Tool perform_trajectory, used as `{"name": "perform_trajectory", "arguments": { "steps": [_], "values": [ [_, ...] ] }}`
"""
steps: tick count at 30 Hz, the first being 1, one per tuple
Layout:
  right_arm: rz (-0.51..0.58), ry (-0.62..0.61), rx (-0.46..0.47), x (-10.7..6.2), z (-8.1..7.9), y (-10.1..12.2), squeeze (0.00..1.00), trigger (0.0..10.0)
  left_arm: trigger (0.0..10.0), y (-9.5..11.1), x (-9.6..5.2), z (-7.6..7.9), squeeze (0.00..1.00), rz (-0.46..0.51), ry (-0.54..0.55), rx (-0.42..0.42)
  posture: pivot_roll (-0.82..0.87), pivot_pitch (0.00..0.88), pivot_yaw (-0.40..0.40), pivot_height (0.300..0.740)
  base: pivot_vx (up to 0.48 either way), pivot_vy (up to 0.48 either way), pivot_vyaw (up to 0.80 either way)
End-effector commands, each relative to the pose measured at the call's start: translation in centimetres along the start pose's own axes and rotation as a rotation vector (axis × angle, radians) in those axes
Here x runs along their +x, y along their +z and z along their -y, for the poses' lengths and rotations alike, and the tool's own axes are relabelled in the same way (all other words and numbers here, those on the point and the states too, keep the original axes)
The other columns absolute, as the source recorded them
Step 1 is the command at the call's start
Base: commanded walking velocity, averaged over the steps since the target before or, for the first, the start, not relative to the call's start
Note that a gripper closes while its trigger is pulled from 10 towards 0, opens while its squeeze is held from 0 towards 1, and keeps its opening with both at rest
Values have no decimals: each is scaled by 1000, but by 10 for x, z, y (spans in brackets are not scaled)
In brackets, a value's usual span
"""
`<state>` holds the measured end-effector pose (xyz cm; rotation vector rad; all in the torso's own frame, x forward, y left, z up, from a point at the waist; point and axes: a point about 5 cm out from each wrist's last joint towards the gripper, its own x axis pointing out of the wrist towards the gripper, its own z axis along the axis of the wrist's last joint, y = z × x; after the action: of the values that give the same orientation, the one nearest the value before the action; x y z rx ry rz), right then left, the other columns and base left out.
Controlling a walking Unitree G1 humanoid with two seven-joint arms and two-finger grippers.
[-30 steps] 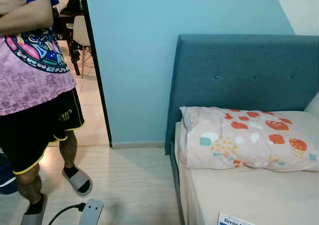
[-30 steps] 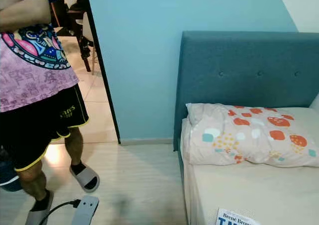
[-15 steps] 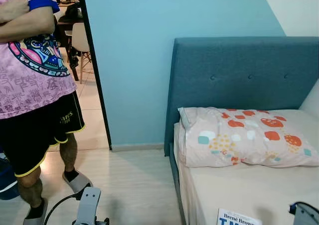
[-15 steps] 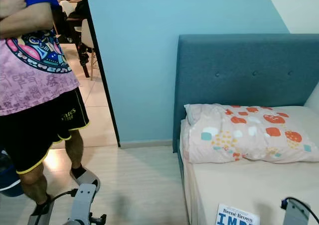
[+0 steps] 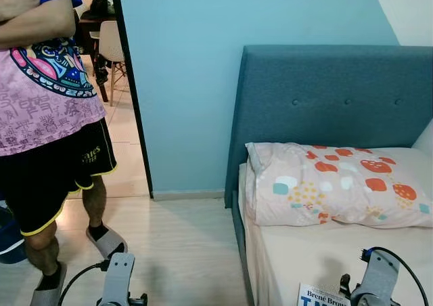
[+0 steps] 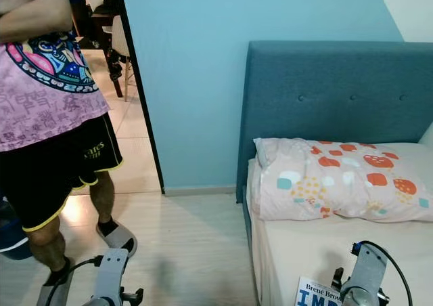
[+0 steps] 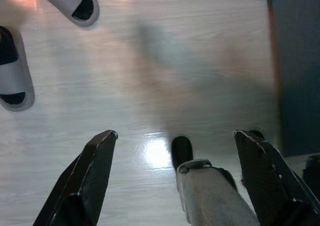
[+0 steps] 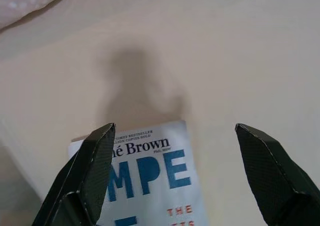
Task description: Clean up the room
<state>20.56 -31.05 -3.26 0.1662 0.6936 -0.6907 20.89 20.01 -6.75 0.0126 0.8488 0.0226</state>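
Right wrist view looks straight down on a white book with blue lettering that lies flat on the cream bed. The right claw hangs above the book with its two black fingers spread wide, holding nothing; the book sits in the gap between them at the lower centre of the frame. A dark shadow falls on the sheet just past the book's top edge.

In the left eye view the same book shows at the bottom edge, right of centre, near the side of the bed, with the right arm just beside it. A patterned pillow lies at the head of the bed against the blue headboard, well apart from the book.

At the lower left of the frame the left arm rises above the pale wood floor. The left claw is also wide open and empty over that floor. A person in a pink shirt and black shorts stands at the left with arms folded, wearing grey slippers.
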Motion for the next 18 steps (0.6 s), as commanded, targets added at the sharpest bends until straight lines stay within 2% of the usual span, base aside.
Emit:
{"name": "perform_trajectory", "arguments": {
  "steps": [1, 6, 7, 8, 9, 10, 16, 18],
  "values": [
    [22, 2, 49, 1, 1, 6, 1000, 10000, 10000, 11, 1, -2, 0, 45, 6, -20, -30, 0, -34, 690, 0, 0, 0],
    [21, -19, 57, 1, 6, 8, 1000, 10000, 10000, 21, 3, -1, 0, 88, -5, -24, -41, 0, -33, 680, 0, 0, 0],
    [18, -40, 74, 2, 11, 9, 1000, 10000, 10000, 33, 4, -1, 0, 134, -15, -35, -43, 0, -37, 675, 0, 0, 0],
    [18, -40, 74, 2, 11, 9, 1000, 10000, 10000, 33, 4, -1, 0, 134, -15, -35, -43, 0, -37, 675, 0, 0, 0],
    [4, -68, 131, 3, 20, 11, 1000, 10000, 10000, 50, 4, -3, 0, 200, -18, -55, -46, 0, -39, 665, 0, 0, 0],
    [-13, -84, 153, 3, 24, 10, 1000, 10000, 10000, 55, 4, -5, 0, 217, -17, -58, -48, 0, -38, 660, 0, 0, 0],
    [-43, -111, 166, 3, 28, 6, 1000, 10000, 10000, 59, 4, -7, 0, 226, -15, -58, -53, 0, -37, 645, 0, 0, 0],
    [-98, -153, 189, 2, 33, -1, 1000, 10000, 10000, 58, 4, -5, 0, 225, -20, -56, -59, 0, -33, 635, 0, 0, 0]
  ]
}}
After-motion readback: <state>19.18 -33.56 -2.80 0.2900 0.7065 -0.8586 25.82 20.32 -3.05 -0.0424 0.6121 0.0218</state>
